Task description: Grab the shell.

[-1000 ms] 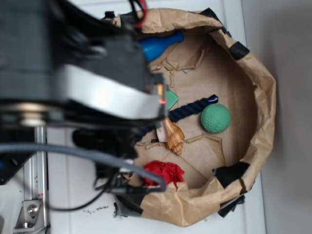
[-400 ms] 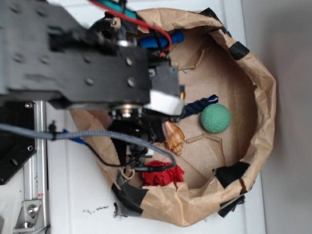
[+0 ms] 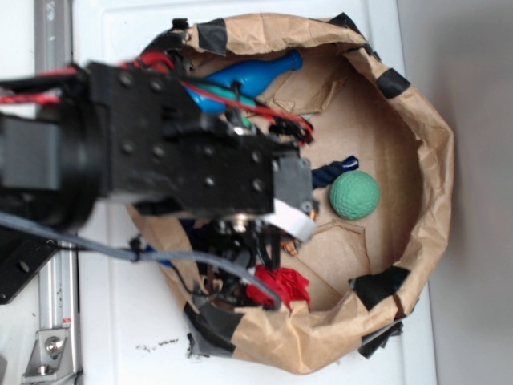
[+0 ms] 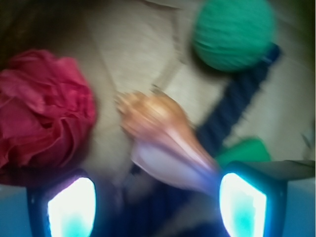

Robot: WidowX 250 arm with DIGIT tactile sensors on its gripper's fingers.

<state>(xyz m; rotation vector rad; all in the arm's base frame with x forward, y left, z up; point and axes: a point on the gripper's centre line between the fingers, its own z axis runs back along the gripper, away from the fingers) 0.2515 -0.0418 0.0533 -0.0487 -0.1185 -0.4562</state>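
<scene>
Gripper (image 4: 157, 200) spread wide in wrist view, 2 glowing cyan-white fingertip pads (image 4: 73, 207) at bottom corners, nothing pinched between them. Glossy tan and orange-brown spiral seashell (image 4: 160, 131) lies on brown paper floor of the crumpled paper-lined bin (image 3: 425, 120), its wider pale end reaching down between the pads, closer to the right-side pad; contact can't be confirmed, view is blurred. Crumpled red cloth wad (image 4: 42, 111) sits just beside the shell on the left of that view, apart from it. Dimpled green ball (image 4: 232, 32) is up top right, with dark navy braided rope (image 4: 237, 106) running diagonally from under the ball down past the shell's right side. Flat green block (image 4: 244, 150) pokes out beside the rope, near the right pad. Exterior view: black arm body (image 3: 176, 160) covers most of the bin's left half and hides nearly all of the shell; red cloth, ball, rope end, and a blue bowling-pin-shaped plastic toy (image 3: 252, 74) at the bin's top edge remain visible.
</scene>
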